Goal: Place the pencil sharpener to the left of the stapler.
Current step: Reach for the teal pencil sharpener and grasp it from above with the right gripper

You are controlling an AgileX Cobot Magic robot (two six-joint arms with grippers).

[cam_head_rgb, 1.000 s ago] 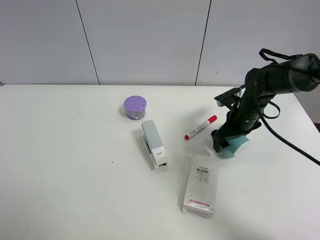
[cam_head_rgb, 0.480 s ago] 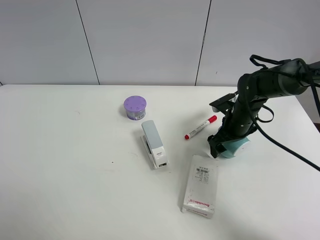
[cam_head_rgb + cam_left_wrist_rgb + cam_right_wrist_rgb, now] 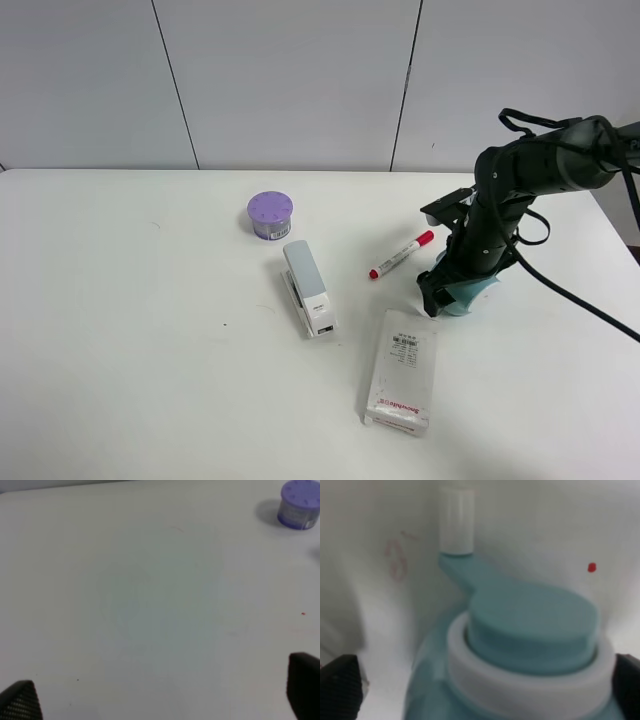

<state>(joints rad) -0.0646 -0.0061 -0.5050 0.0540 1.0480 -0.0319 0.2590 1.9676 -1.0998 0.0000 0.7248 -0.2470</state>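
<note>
The teal pencil sharpener (image 3: 474,292) stands on the white table right of the red marker, mostly covered by my right gripper (image 3: 446,287). In the right wrist view the sharpener (image 3: 530,630) fills the frame, showing its white ring, teal cap and white-tipped crank. My right gripper (image 3: 482,685) straddles it, open, with a gap showing on one side. The stapler (image 3: 308,288), grey-blue over white, lies at the table's middle, well left of the sharpener. My left gripper (image 3: 162,695) hangs open over bare table, and the exterior view does not show it.
A purple round tin (image 3: 270,215) sits just behind the stapler, also seen as the tin (image 3: 298,505). A red marker (image 3: 401,254) lies between stapler and sharpener. A white box with red print (image 3: 402,384) lies in front of the sharpener.
The right arm has folded down and shifted slightly left over the sharpener during the first half second, then held almost still. Nothing on the table has moved.
</note>
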